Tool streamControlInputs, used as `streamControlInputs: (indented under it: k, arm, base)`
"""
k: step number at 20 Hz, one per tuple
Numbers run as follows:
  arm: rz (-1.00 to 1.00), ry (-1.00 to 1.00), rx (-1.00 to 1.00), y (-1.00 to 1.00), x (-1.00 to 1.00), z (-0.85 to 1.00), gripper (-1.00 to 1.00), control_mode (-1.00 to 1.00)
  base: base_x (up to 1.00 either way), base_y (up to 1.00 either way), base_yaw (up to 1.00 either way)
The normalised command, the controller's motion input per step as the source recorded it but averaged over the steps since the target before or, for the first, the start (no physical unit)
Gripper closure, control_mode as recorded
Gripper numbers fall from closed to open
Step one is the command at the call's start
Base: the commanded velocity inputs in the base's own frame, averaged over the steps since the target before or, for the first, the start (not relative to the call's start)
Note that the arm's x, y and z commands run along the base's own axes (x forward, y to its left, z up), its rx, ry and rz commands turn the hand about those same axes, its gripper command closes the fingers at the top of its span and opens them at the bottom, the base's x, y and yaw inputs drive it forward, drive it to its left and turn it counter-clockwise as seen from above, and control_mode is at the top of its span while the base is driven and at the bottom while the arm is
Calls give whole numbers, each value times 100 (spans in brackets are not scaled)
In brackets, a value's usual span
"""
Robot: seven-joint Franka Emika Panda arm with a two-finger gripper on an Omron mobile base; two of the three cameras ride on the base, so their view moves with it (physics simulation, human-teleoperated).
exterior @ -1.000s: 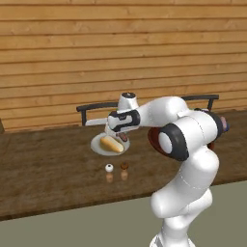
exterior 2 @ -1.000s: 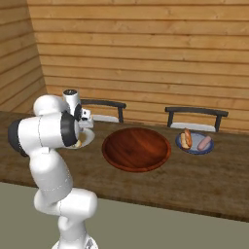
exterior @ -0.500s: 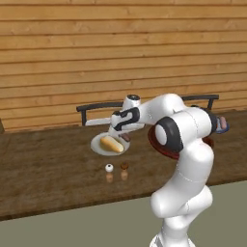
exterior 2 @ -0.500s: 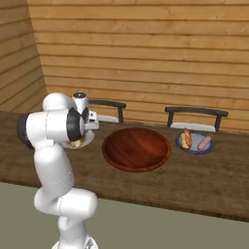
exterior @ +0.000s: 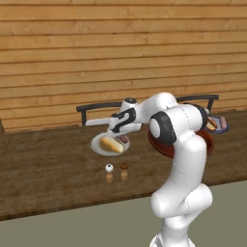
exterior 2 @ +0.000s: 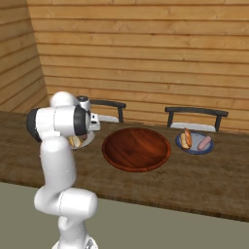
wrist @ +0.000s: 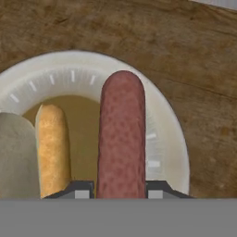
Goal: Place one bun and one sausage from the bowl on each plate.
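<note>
While the claw (wrist: 120, 189) pinches the sausage (wrist: 121, 134) over the pale plate (wrist: 173, 139), bun (wrist: 53, 148) just beside it, height seems unclear; releasing high could roll the sausage off the rim

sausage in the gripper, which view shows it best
The hand view: the sausage runs up the middle of the picture between the fingertips, over the pale plate beside the bun. The left base view shows a reddish sliver under the gripper. In the right base view the arm hides it.
</note>
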Motion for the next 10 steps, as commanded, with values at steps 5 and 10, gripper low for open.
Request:
streamControlInputs:
  k: [5, 10]
  arm:
    - [0, 0, 0, 15, 28, -22, -100, -100]
    - [0, -1, 0, 4, 1, -3, -100, -100]
  base:
    - [0, 0, 0]
    - [0, 0, 0]
